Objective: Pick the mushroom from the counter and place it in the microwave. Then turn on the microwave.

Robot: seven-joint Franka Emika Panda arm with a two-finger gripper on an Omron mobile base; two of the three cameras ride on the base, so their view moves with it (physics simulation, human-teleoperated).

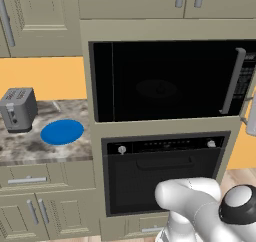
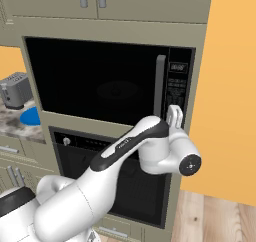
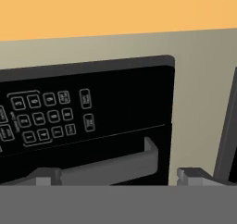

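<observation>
We see the beige cabinet wall (image 1: 160, 28) framing the microwave (image 1: 160, 81), whose dark glass door is closed; its grey bar handle (image 2: 160, 86) stands upright just left of the keypad (image 2: 176, 88). Below it sits the black oven (image 1: 165, 173) with knobs and a horizontal handle. To the left runs the counter (image 1: 30, 148), speckled grey-brown, over beige drawers. Our white arm (image 2: 125, 156) reaches up across the oven front toward the microwave's right edge. On the counter stands a grey toaster (image 1: 18, 108), and just beside it, nearer the microwave, lies a blue round plate (image 1: 62, 132). The gripper (image 2: 174, 113) hovers close in front of the keypad's lower part; in the hand view the keypad and handle fill the frame, rolled sideways, and the fingertips (image 3: 46, 176) stand spread wide with nothing between them. We cannot make out the mushroom anywhere on the counter or behind the dark glass.
</observation>
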